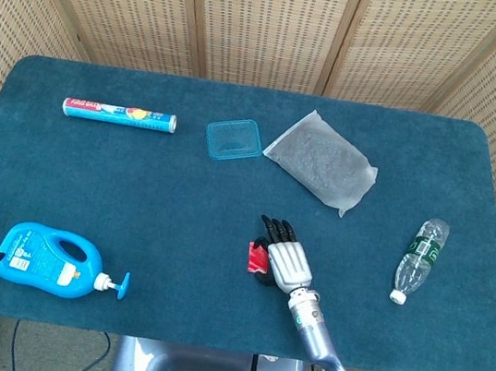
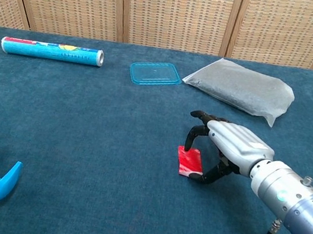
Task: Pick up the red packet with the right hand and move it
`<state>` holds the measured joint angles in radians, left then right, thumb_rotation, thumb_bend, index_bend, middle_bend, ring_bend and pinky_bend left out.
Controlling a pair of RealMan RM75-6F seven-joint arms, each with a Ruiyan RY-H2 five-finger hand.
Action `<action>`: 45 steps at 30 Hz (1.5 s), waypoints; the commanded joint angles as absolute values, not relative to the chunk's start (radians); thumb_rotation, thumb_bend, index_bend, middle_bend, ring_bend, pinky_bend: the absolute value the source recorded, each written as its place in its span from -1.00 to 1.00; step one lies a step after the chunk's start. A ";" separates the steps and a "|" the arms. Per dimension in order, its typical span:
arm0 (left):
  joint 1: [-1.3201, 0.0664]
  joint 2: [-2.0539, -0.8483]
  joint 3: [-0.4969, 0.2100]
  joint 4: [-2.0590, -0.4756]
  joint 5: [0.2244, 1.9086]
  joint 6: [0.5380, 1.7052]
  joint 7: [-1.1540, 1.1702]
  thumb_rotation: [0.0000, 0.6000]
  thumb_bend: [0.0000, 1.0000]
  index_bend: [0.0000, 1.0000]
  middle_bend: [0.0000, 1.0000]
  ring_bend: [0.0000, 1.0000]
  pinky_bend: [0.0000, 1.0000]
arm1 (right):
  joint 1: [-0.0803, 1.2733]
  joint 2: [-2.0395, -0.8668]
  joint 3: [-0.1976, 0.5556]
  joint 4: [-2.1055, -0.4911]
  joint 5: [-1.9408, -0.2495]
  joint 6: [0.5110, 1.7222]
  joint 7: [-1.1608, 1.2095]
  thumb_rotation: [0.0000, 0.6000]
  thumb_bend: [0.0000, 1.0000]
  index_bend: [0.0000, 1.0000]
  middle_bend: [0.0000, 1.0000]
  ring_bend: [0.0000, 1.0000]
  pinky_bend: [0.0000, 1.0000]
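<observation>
The desk point(image 1: 180, 203) is covered in dark teal felt. Along its far side lie a printed roll point(image 1: 119, 114), a clear blue lid point(image 1: 233, 139) and a grey bag point(image 1: 320, 166) (slightly crumpled). A plastic water bottle point(image 1: 420, 259) lies on its side near the right edge. A blue pump jug point(image 1: 54, 261) lies flat at the near left. A red packet point(image 2: 189, 160) sits near the middle, touching the felt.

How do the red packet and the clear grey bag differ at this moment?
The red packet is small, opaque and bright; the clear grey bag is much larger and translucent. The packet sits near the table's front with the right hand curled over it, a finger and the thumb at its ends; the bag lies untouched further back. Both are flat pouches on the blue cloth.
</observation>
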<state>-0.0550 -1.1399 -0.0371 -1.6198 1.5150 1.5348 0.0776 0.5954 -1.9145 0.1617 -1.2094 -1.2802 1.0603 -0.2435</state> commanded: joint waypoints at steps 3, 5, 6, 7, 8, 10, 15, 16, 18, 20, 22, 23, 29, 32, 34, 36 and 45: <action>-0.054 -1.138 -0.037 -1.620 1.515 1.536 0.076 1.00 -0.74 -1.00 -1.00 -1.00 -0.84 | 0.595 -1.919 0.161 -1.203 -1.279 1.058 -0.247 1.00 -0.28 0.00 -1.00 -1.00 -1.00; -0.054 -1.138 -0.037 -1.621 1.515 1.536 0.074 1.00 -0.74 -1.00 -1.00 -1.00 -0.84 | 0.596 -1.920 0.162 -1.202 -1.277 1.055 -0.247 1.00 -0.28 0.03 -1.00 -1.00 -1.00; -0.055 -1.138 -0.037 -1.621 1.516 1.536 0.074 1.00 -0.74 -1.00 -1.00 -1.00 -0.84 | 0.596 -1.920 0.162 -1.202 -1.277 1.054 -0.248 1.00 -0.28 0.03 -1.00 -1.00 -1.00; -0.055 -1.137 -0.037 -1.621 1.516 1.535 0.074 1.00 -0.74 -1.00 -1.00 -1.00 -0.84 | 0.596 -1.919 0.162 -1.203 -1.277 1.054 -0.248 1.00 -0.29 0.04 -1.00 -1.00 -1.00; -0.055 -1.137 -0.037 -1.621 1.516 1.535 0.074 1.00 -0.74 -1.00 -1.00 -1.00 -0.84 | 0.596 -1.919 0.162 -1.204 -1.277 1.053 -0.247 1.00 -0.29 0.05 -1.00 -1.00 -1.00; -0.055 -1.137 -0.037 -1.621 1.515 1.534 0.074 1.00 -0.73 -1.00 -1.00 -1.00 -0.84 | 0.597 -1.918 0.163 -1.205 -1.276 1.051 -0.246 1.00 -0.29 0.07 -1.00 -1.00 -1.00; -0.055 -1.136 -0.037 -1.623 1.516 1.534 0.072 1.00 -0.74 -1.00 -1.00 -1.00 -0.84 | 0.597 -1.916 0.163 -1.209 -1.275 1.047 -0.245 1.00 -0.13 0.10 -0.99 -1.00 -1.00; -0.055 -1.135 -0.037 -1.624 1.516 1.534 0.071 1.00 -0.74 -1.00 -1.00 -1.00 -0.84 | 0.597 -1.916 0.163 -1.209 -1.276 1.047 -0.245 1.00 -0.08 0.10 -0.99 -1.00 -1.00; -0.055 -1.135 -0.036 -1.624 1.517 1.533 0.071 1.00 -0.74 -1.00 -1.00 -1.00 -0.84 | 0.597 -1.916 0.163 -1.210 -1.275 1.046 -0.245 1.00 0.00 0.11 -0.99 -1.00 -1.00; -0.055 -1.135 -0.035 -1.624 1.517 1.533 0.070 1.00 -0.74 -1.00 -1.00 -1.00 -0.84 | 0.597 -1.916 0.163 -1.210 -1.274 1.045 -0.247 1.00 0.03 0.11 -0.98 -1.00 -1.00; -0.055 -1.134 -0.035 -1.625 1.518 1.533 0.069 1.00 -0.74 -1.00 -1.00 -1.00 -0.84 | 0.597 -1.915 0.163 -1.210 -1.272 1.043 -0.250 1.00 0.05 0.11 -0.99 -1.00 -1.00; -0.055 -1.134 -0.035 -1.625 1.518 1.533 0.069 1.00 -0.74 -1.00 -1.00 -1.00 -0.84 | 0.597 -1.915 0.163 -1.211 -1.270 1.041 -0.251 1.00 0.05 0.11 -0.99 -1.00 -1.00; -0.056 -1.133 -0.035 -1.626 1.517 1.531 0.067 1.00 -0.74 -1.00 -1.00 -1.00 -0.84 | 0.598 -1.911 0.164 -1.218 -1.269 1.039 -0.259 1.00 0.08 0.11 -0.98 -1.00 -1.00; -0.056 -1.134 -0.035 -1.626 1.518 1.530 0.067 1.00 -0.74 -1.00 -1.00 -1.00 -0.84 | 0.599 -1.909 0.165 -1.224 -1.269 1.040 -0.263 1.00 0.08 0.11 -0.98 -1.00 -1.00; -0.056 -1.133 -0.035 -1.626 1.518 1.531 0.067 1.00 -0.74 -1.00 -1.00 -1.00 -0.84 | 0.600 -1.907 0.166 -1.227 -1.268 1.040 -0.267 1.00 0.10 0.11 -0.99 -1.00 -1.00; -0.056 -1.133 -0.035 -1.626 1.518 1.531 0.066 1.00 -0.74 -1.00 -1.00 -1.00 -0.84 | 0.600 -1.905 0.167 -1.232 -1.268 1.041 -0.270 1.00 0.12 0.11 -0.99 -1.00 -1.00; -0.056 -1.132 -0.035 -1.627 1.518 1.531 0.064 1.00 -0.74 -1.00 -1.00 -1.00 -0.84 | 0.600 -1.899 0.166 -1.246 -1.259 1.037 -0.285 1.00 0.16 0.13 -0.98 -1.00 -1.00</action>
<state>-0.0558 -1.1324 -0.0353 -1.6270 1.5182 1.5313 0.0635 0.6003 -1.8994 0.1658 -1.2463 -1.2594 1.0376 -0.2851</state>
